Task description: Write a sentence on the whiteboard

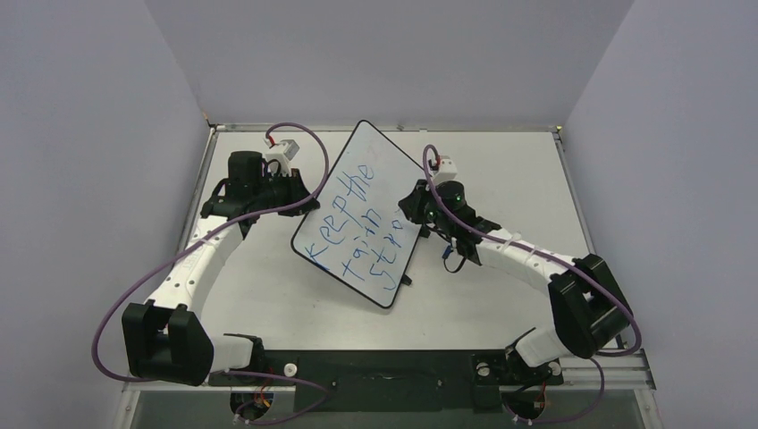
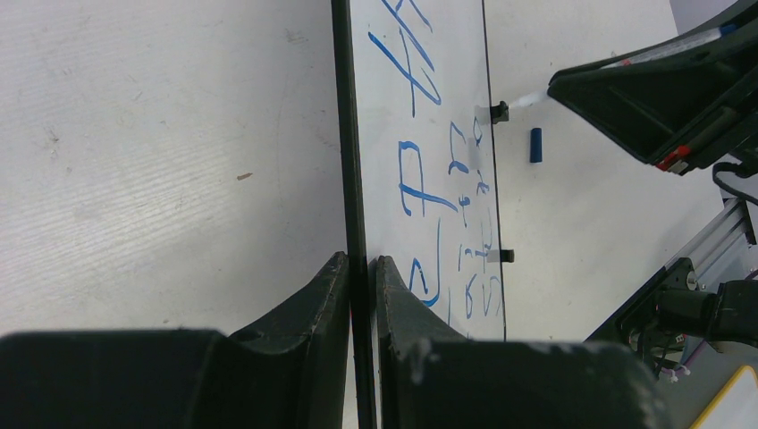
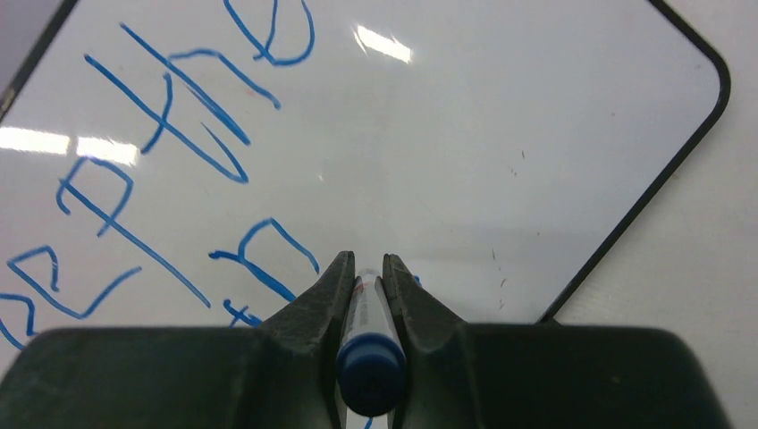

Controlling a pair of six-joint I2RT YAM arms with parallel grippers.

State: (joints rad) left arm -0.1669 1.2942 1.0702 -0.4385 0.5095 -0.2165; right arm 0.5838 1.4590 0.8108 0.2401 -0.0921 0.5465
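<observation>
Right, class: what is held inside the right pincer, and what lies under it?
A blue-ended marker pen is clamped in the right pincer, above the whiteboard and its blue sentence. The pen's tip sticks out past the fingers, clear of the board.

The whiteboard (image 1: 391, 179), a large white rectangle with rounded corners and a thin black rim, is held turned diagonally in the left pincer, one corner pointing away. The sentence (image 1: 365, 234) runs across it in blue handwriting, three slanted lines reading roughly "Keep the", "faith", "stro".
</observation>
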